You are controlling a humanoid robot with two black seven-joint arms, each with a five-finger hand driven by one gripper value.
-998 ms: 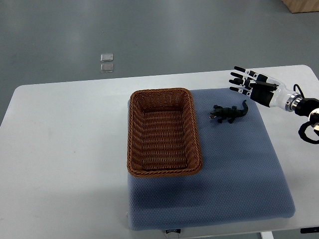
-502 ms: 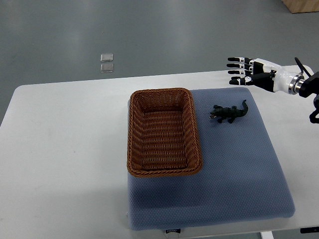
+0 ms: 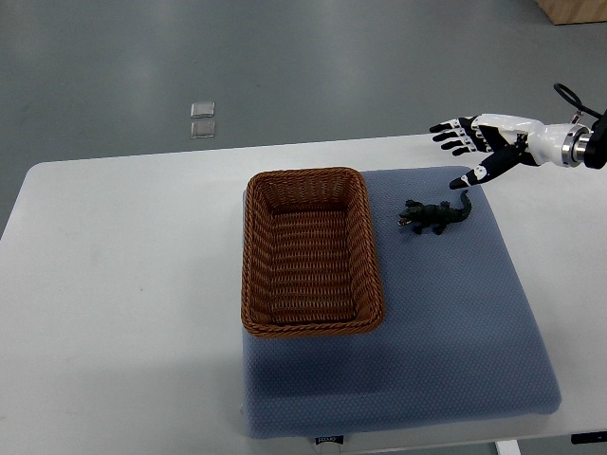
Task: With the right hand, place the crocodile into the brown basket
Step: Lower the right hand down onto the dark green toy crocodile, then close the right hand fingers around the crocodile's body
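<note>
A small dark green toy crocodile (image 3: 434, 215) lies on the blue mat, just right of the brown wicker basket (image 3: 312, 320), its head toward the basket and its tail up to the right. The basket holds nothing. My right hand (image 3: 465, 147) reaches in from the right edge and hovers above and to the right of the crocodile. Its fingers are spread and hold nothing, with the thumb pointing down toward the tail. It does not touch the toy.
The blue mat (image 3: 446, 332) covers the right half of the white table (image 3: 123, 294). Two small clear squares (image 3: 202, 119) lie on the grey floor beyond the table. A cardboard box corner (image 3: 574, 9) shows at the top right.
My right hand stayed at about the same place and turned so the palm faces down with the thumb spread toward the crocodile. Crocodile and basket stayed put.
</note>
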